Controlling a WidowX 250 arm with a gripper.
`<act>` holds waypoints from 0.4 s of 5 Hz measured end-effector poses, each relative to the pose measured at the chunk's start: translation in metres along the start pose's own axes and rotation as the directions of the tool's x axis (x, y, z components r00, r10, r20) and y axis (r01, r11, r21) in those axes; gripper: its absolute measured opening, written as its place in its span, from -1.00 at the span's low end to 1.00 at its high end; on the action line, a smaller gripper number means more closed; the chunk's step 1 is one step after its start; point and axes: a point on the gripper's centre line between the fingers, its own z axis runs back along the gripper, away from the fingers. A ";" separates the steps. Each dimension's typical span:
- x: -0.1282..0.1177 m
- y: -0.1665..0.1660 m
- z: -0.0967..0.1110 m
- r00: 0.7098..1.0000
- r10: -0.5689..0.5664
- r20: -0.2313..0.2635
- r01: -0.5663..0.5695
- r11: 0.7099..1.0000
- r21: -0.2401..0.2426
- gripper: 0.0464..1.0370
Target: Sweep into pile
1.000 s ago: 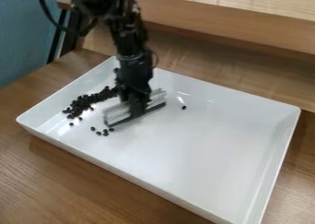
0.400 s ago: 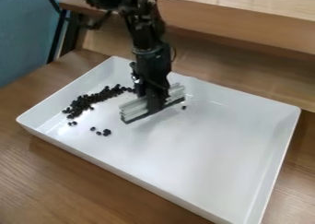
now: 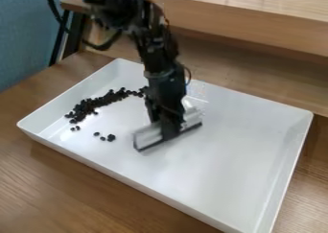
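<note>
Black pincer [image 3: 169, 131] closed on a sweeping bar [image 3: 148, 135], gripped near mid-length. The pincer hides the bar's middle; the two fingers merge into one dark shape. The bar's far end, pale against the tray [image 3: 234, 153], is hard to make out. Contact between bar and tray floor: cannot tell. The arm [image 3: 164, 66] is cut off by the top edge, the tray's near corner by the bottom edge. The pile's right end meets the arm's outline; whether it runs on behind, cannot tell.

Bar: white to light grey, straight, dark strip along its lower edge, lying slantwise across the pincer and projecting to both sides. Pile [image 3: 98, 102]: small, round, black pieces, an uneven band left of and beyond the pincer. Loose pieces [image 3: 111, 137] of the same kind lie left of the pincer, apart from the pile. The tray, white, stands on the table [image 3: 45, 181].
</note>
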 end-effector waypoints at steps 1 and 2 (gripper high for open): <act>-0.016 -0.005 0.003 0.999 -0.035 -0.006 0.035 0.999 0.026 -0.29; -0.032 -0.008 -0.003 0.997 -0.062 -0.039 0.064 0.997 0.033 -0.29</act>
